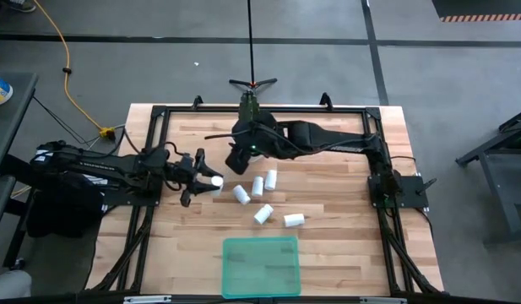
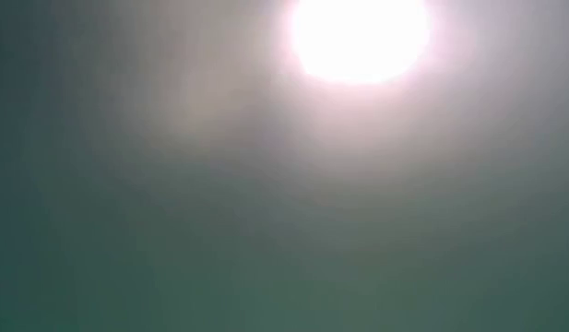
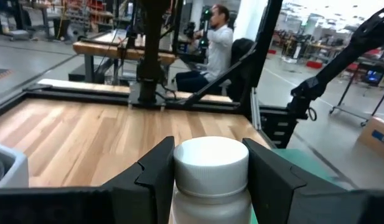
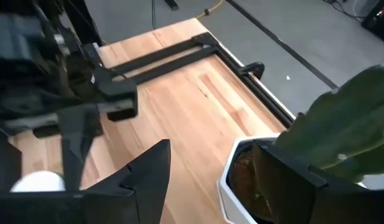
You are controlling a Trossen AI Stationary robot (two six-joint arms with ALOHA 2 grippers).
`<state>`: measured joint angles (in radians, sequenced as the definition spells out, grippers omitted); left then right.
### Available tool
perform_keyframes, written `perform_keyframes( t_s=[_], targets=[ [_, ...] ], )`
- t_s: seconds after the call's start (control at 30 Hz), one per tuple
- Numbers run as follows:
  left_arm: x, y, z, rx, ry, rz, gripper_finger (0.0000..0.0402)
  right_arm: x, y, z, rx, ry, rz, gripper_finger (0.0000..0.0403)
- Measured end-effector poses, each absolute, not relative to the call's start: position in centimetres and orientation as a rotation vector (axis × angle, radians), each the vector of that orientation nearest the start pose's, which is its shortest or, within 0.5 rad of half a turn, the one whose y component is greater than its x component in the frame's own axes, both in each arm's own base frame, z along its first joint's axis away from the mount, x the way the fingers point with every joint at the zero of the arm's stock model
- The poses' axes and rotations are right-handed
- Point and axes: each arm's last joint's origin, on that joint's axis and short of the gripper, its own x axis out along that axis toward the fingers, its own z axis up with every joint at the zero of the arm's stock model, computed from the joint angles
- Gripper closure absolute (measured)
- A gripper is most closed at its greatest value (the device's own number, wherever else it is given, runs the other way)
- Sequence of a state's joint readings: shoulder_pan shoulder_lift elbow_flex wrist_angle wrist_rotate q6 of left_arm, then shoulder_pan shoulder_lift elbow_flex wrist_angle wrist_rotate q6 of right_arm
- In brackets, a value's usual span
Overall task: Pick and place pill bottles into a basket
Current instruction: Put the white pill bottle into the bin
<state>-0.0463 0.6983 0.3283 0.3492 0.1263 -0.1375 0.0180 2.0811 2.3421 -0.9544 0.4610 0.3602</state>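
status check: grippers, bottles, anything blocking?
Left gripper shut on pill bottle. Right gripper at plant pot. Five bottles loose; green basket unblocked.

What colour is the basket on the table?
The basket is see-through green; the high view shows it best.

Six small white pill bottles show. One [image 1: 215, 181] sits clamped between the left gripper's [image 1: 211, 181] fingers, beyond the green tray's [image 1: 260, 267] far left corner. Five [image 1: 267, 179] lie scattered beyond the translucent, rounded tray's far edge.
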Motion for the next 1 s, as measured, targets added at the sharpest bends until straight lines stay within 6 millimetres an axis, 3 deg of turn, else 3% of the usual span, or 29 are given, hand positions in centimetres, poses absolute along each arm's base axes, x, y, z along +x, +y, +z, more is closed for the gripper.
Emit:
perform_keyframes(
  t_s=[0.23,0.5,1.0],
  targets=[
    [16.4,-2.1,25.7,-0.114,0.008,-0.243,0.0208,44.1,-1.3,39.3,0.167,0.618,-0.558,0.0187],
    [16.0,-4.0,27.6,-0.024,0.03,-0.187,0.0208,43.8,-2.3,39.7,0.144,0.621,-0.558,0.0187],
    [16.1,-6.9,27.4,-0.009,0.052,-0.129,0.0208,41.0,-3.1,44.6,0.09,0.456,-0.526,0.0187]
  ],
)
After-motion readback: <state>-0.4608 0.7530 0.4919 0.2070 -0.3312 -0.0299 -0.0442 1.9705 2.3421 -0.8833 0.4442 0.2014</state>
